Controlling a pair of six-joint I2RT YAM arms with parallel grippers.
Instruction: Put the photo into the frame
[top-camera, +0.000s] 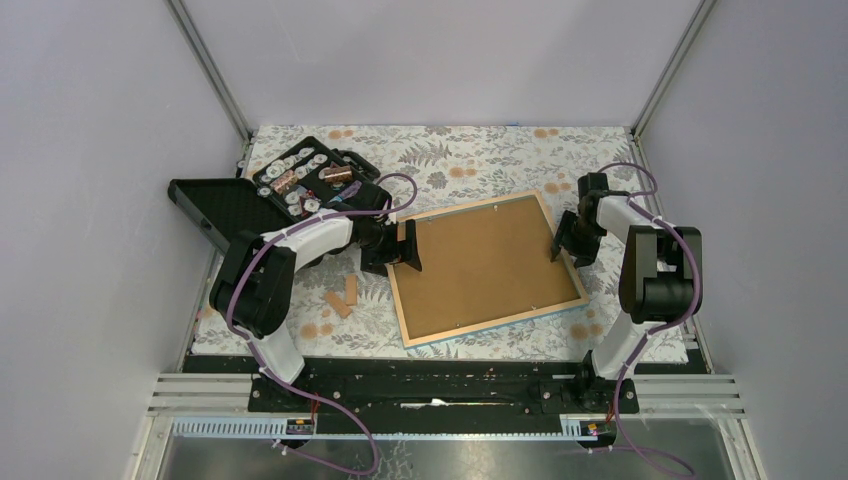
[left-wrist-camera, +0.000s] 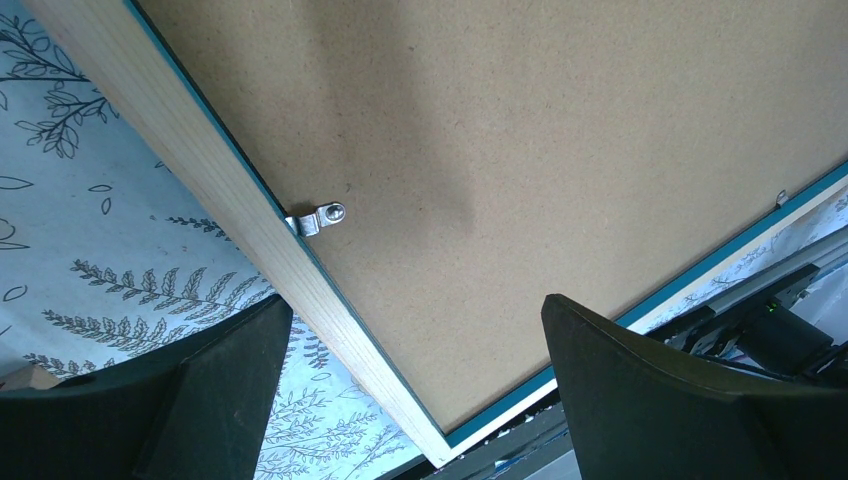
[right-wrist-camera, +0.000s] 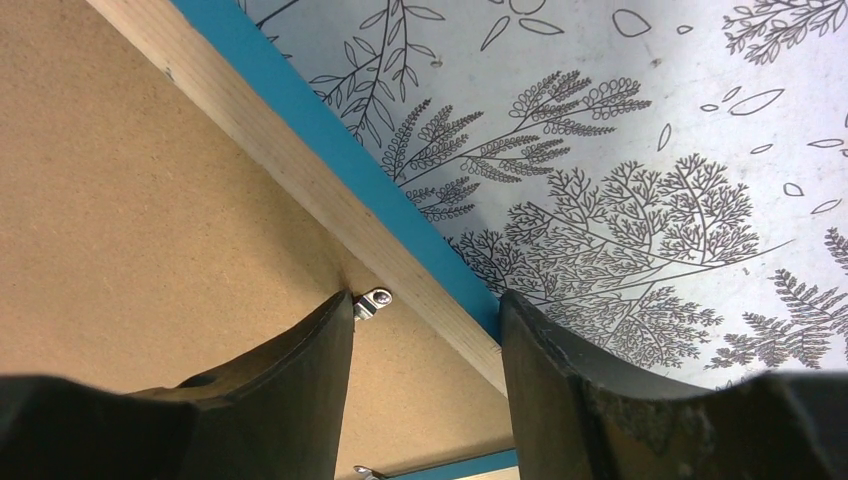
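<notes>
Nearest me, the frame (top-camera: 495, 322) lies face down on the patterned table (top-camera: 470, 160), wood rim up, with the brown backing board (top-camera: 485, 265) seated in it. The photo is not visible; I can't tell if it's under the board.

Left gripper (left-wrist-camera: 415, 310) is fully released, with one finger outside the frame's left rim and one over the board, near a metal clip (left-wrist-camera: 318, 218). It holds nothing. Right gripper (right-wrist-camera: 425, 300) has its jaws apart astride the right rim, one finger against another clip (right-wrist-camera: 372, 302). It's clamped on the rim, as far as I can tell.

My guess is the frame is light, stiff and thin, and the pane makes it fragile. I'd grip the wood rim only and never press mid-board. The clips are tiny and need a fingertip nudge. Small wood pieces (top-camera: 343, 297) lie to the left, and the black case (top-camera: 315, 180) sits open at far left.
</notes>
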